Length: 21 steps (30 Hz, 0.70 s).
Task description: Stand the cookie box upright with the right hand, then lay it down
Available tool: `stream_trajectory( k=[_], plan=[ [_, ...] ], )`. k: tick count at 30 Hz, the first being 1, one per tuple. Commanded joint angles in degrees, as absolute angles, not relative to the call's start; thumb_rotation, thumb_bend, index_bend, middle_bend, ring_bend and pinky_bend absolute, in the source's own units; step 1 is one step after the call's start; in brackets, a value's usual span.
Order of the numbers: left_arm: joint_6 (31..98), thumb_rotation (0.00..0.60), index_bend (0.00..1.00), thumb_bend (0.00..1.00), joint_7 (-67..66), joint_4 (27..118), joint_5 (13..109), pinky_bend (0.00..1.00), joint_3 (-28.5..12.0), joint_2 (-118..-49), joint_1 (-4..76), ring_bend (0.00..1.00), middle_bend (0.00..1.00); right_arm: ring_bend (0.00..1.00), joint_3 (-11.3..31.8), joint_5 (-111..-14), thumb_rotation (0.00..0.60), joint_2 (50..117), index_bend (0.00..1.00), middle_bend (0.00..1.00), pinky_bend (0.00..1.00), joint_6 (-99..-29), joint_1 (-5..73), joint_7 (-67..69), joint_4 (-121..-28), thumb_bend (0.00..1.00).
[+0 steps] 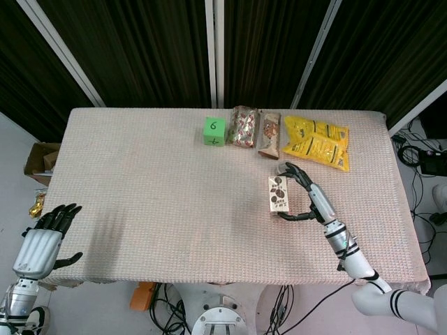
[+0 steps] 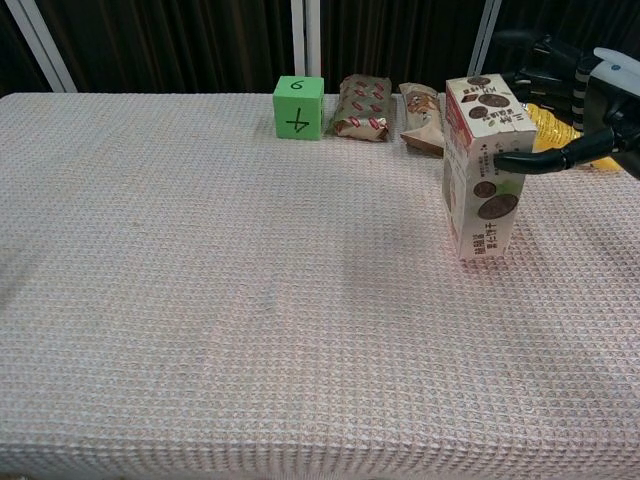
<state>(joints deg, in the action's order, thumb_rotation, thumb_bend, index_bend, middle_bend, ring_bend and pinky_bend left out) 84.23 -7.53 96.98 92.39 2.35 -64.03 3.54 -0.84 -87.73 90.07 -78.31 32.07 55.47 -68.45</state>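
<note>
The cookie box [image 1: 278,193] [image 2: 480,170] stands upright on the table's right half, its bottom on the cloth and its cookie-printed top facing up. My right hand [image 1: 304,192] [image 2: 585,100] grips it from the right side. The thumb [image 2: 535,160] presses the near face near its top, and the other fingers [image 2: 540,58] curl around the far top edge. My left hand [image 1: 43,239] hangs off the table's front left corner with fingers spread, holding nothing; the chest view does not show it.
Along the far edge lie a green cube [image 1: 214,130] [image 2: 298,106], two snack packs [image 1: 243,126] [image 1: 269,134] and a yellow bag [image 1: 318,142], just behind the box. A cardboard carton [image 1: 40,159] sits on the floor at left.
</note>
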Motion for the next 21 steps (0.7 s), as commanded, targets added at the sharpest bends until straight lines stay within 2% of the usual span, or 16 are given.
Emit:
stream_trajectory(
  k=[1, 9, 11, 14, 16, 21],
  plan=[
    [84.57, 0.600, 0.11, 0.02, -7.20, 96.64, 92.61, 0.19, 2.28, -64.23, 3.54, 0.08, 0.10, 0.11, -1.73, -92.36, 0.600, 93.68, 0.00, 0.55, 0.00, -79.39, 29.98, 60.64, -62.54, 0.19],
    [86.12, 0.600, 0.12, 0.02, -6.56, 95.63, 93.28, 0.19, 2.30, -64.55, 3.04, 0.08, 0.10, 0.11, -2.16, -93.07, 0.600, 93.35, 0.00, 0.54, 0.00, -78.27, 29.47, 62.22, -62.18, 0.17],
    [86.25, 0.600, 0.12, 0.02, -6.38, 95.57, 93.31, 0.19, 2.32, -64.55, 2.98, 0.08, 0.10, 0.11, -2.20, -93.52, 0.600, 93.12, 0.00, 0.52, 0.00, -78.37, 29.44, 62.02, -62.30, 0.14],
    [86.25, 0.600, 0.12, 0.02, -6.24, 95.45, 93.27, 0.19, 2.32, -64.62, 3.00, 0.08, 0.10, 0.06, -2.43, -94.21, 0.600, 92.72, 0.00, 0.41, 0.00, -78.22, 29.50, 61.37, -62.38, 0.05],
    [86.15, 0.600, 0.12, 0.02, -6.22, 95.39, 93.26, 0.19, 2.34, -64.68, 3.04, 0.08, 0.10, 0.01, -2.83, -94.70, 0.600, 92.34, 0.00, 0.28, 0.00, -77.83, 29.54, 60.91, -62.33, 0.01],
    [86.05, 0.600, 0.12, 0.02, -6.38, 95.48, 93.18, 0.19, 2.32, -64.72, 3.11, 0.08, 0.10, 0.00, -3.29, -95.29, 0.600, 91.92, 0.00, 0.03, 0.00, -78.15, 28.95, 59.15, -61.76, 0.00]
  ],
)
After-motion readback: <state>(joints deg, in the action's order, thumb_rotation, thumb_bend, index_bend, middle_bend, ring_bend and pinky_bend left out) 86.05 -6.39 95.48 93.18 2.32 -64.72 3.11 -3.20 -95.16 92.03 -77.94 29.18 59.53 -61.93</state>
